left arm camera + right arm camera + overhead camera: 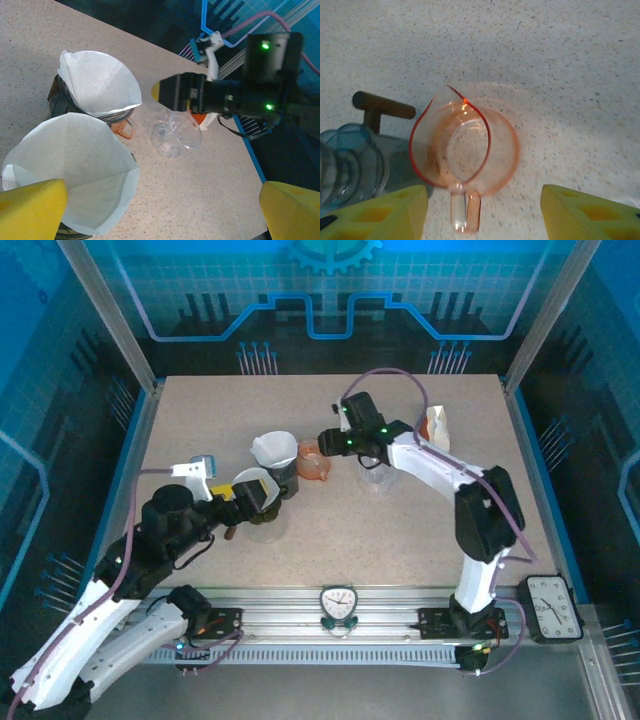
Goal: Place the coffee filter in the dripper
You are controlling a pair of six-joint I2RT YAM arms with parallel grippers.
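The left gripper (160,220) stands with its yellow fingers (30,210) wide apart and nothing between them; its left finger overlaps the lower edge of the near coffee filter (75,170), though whether they touch cannot be told. That white paper cone sits open-mouthed in a dark vessel at the near-left of the table (400,540); a second coffee filter (100,82) sits just behind it in a glass dripper (345,155) with a brown wooden handle (382,105).

The right gripper (482,215) hangs over the orange dripper (470,155), fingers apart on either side of it and clear of its rim; the grip is empty. The orange dripper rests on the table just beside the glass dripper, its small handle pointing toward the gripper; no paper lies inside it.

A clear dripper (177,132) stands upright on the table a little to the right of the orange one, beneath the right arm's wrist; from above it shows faintly near the middle of the table (375,478). A pale packet (437,427) stands toward the far right; a white clock (553,607) sits off the table's near-right corner.
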